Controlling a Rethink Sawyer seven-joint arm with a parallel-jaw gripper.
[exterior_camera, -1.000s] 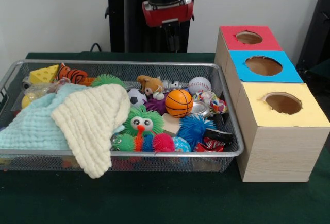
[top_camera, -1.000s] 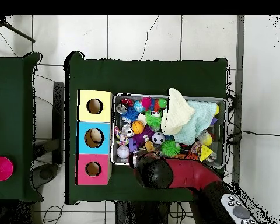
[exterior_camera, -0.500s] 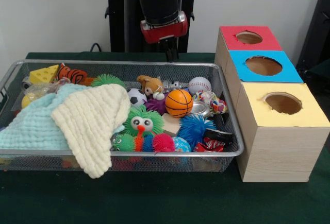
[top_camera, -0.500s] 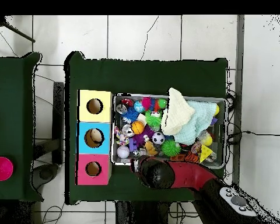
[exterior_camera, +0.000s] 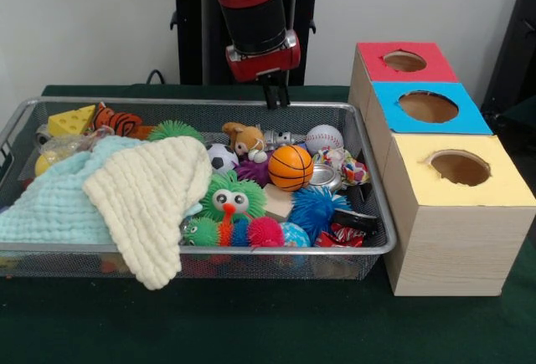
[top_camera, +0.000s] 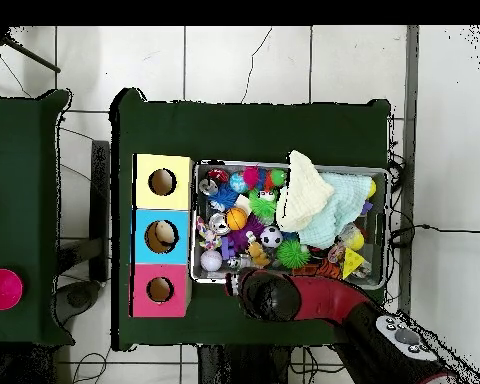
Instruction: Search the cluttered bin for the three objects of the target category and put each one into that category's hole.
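Note:
The silver wire-mesh bin (exterior_camera: 378, 245) is full of toys; it also shows in the overhead view (top_camera: 284, 166). A brown monkey-like plush (exterior_camera: 244, 139) lies near the bin's far wall, beside an orange basketball toy (exterior_camera: 290, 167). An orange tiger-striped plush (exterior_camera: 118, 120) lies at the far left. My gripper (exterior_camera: 275, 99) hangs shut and empty just above the far rim, a little right of and above the monkey. The red-topped hole (exterior_camera: 404, 61) is in the farthest box on the right; it also shows in the overhead view (top_camera: 160, 289). A third plush is not visible.
A cream cloth (exterior_camera: 155, 190) and a teal cloth (exterior_camera: 57, 203) cover the bin's left half. Spiky balls (exterior_camera: 316, 207), a baseball (exterior_camera: 323, 137), a soccer ball (exterior_camera: 220, 157) and a cheese wedge (exterior_camera: 70, 120) lie around. Blue-topped (exterior_camera: 428, 106) and yellow-topped (exterior_camera: 459, 166) holes stand nearer.
The arm has come down, bringing the gripper from above the table's far side to just over the bin's far rim. The toys have not moved.

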